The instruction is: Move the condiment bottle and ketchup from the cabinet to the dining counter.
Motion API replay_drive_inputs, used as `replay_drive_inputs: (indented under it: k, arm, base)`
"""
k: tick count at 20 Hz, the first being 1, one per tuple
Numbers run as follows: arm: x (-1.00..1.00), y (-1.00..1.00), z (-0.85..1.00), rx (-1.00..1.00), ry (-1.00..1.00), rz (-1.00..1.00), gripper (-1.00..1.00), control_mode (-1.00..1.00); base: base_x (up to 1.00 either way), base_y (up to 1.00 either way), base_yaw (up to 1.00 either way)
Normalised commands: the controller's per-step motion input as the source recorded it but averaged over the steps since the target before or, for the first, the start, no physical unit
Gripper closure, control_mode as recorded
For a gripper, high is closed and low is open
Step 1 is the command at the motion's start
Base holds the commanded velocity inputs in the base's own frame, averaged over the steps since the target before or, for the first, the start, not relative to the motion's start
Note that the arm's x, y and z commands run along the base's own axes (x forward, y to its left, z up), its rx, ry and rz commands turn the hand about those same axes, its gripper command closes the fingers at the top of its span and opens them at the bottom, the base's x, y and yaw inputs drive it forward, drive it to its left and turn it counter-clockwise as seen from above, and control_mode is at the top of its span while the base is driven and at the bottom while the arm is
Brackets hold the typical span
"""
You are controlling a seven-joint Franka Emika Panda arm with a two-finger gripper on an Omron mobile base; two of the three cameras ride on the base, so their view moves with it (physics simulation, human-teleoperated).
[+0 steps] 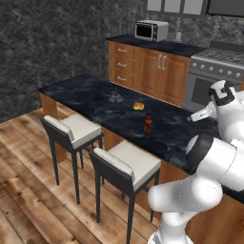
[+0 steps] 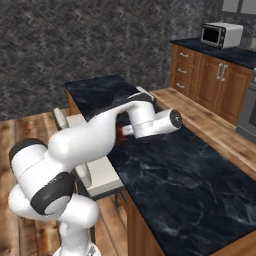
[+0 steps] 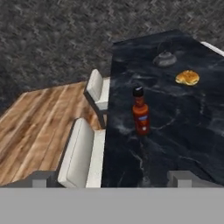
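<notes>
The condiment bottle (image 1: 148,124), dark brown-red with a black cap, stands upright on the black marble dining counter (image 1: 90,93). In the hand view the condiment bottle (image 3: 141,115) sits ahead of my gripper (image 3: 111,181). The gripper's two tips are wide apart with nothing between them, well short of the bottle. From the left base view my gripper (image 1: 190,118) hovers over the counter to the right of the bottle, open. In the right base view my arm covers most of the bottle (image 2: 120,136). The ketchup is out of view.
A small orange bun (image 1: 138,106) and a grey lidded dish (image 1: 115,98) lie farther along the counter. Two white-cushioned bar stools (image 1: 126,164) stand along its near side. Behind are low wooden drawer units (image 1: 143,66), a toaster oven (image 1: 151,30) and a stove (image 1: 214,71).
</notes>
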Motion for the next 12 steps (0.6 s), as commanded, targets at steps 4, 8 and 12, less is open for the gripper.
replay_drive_inputs:
  k: [4,8,12]
  arm:
    - [-0.60,0.02,0.40,-0.11,0.07,-0.13,-1.00,-1.00]
    - [-0.59,0.15,0.41,-0.23,0.00,-0.09,-1.00,-1.00]
    - [-0.51,0.23,0.40,-0.27,0.01,-0.15,-1.00,-1.00]
  base:
    - [0.00,0.00,0.00]
    - [0.00,0.00,0.00]
    - [0.00,0.00,0.00]
